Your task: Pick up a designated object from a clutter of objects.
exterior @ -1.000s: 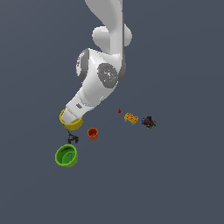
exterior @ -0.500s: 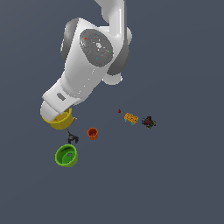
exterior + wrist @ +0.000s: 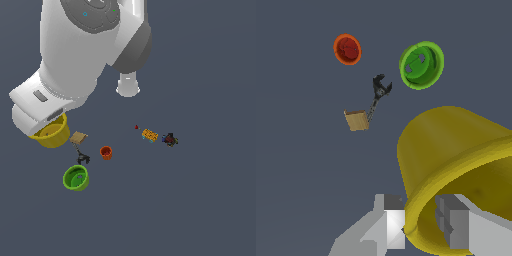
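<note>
The mustard-yellow bowl [image 3: 51, 135] hangs under the arm's wrist at the exterior view's left, lifted off the floor. In the wrist view the bowl [image 3: 456, 155] is large and tilted, and my gripper [image 3: 423, 225] is shut on its rim, one finger [image 3: 392, 222] outside the wall and one finger [image 3: 453, 225] inside. In the exterior view the gripper itself is hidden behind the white arm. The lime-green bowl [image 3: 76, 177] and the orange-red cup [image 3: 105, 152] sit below on the floor.
A tan flat block [image 3: 78, 137] and a dark clamp-like tool [image 3: 82, 158] lie between the bowls. An orange piece [image 3: 149, 135], a dark multicoloured piece [image 3: 170, 140] and a tiny red bit [image 3: 136, 127] lie toward the exterior view's right. The arm's base [image 3: 128, 85] stands behind.
The arm has risen toward the camera with the yellow bowl in its grip, and now looms much larger. The bowl has moved slightly to the exterior view's left. The other objects have not moved.
</note>
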Robot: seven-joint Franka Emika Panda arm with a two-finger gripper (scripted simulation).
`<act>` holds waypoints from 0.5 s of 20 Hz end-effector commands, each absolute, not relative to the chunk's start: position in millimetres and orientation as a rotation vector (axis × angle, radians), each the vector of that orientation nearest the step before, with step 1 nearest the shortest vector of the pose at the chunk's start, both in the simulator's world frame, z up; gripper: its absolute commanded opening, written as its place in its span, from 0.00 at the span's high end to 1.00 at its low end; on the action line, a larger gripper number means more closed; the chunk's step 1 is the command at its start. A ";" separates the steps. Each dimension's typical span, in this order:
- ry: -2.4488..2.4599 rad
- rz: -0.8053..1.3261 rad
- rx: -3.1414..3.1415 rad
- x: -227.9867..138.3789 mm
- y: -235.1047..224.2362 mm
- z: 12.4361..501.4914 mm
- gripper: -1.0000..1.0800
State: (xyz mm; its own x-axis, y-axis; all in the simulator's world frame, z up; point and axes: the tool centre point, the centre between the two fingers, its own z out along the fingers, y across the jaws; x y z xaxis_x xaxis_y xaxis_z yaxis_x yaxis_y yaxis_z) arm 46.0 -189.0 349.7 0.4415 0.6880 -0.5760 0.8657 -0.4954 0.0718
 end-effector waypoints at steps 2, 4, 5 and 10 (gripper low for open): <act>1.320 -0.689 2.341 57.8 -192.9 371.5 1.00; 1.320 -0.689 2.340 64.0 -194.9 382.0 1.00; 1.320 -0.689 2.340 66.9 -196.0 387.0 1.00; 1.319 -0.690 2.338 80.7 -200.3 410.0 1.00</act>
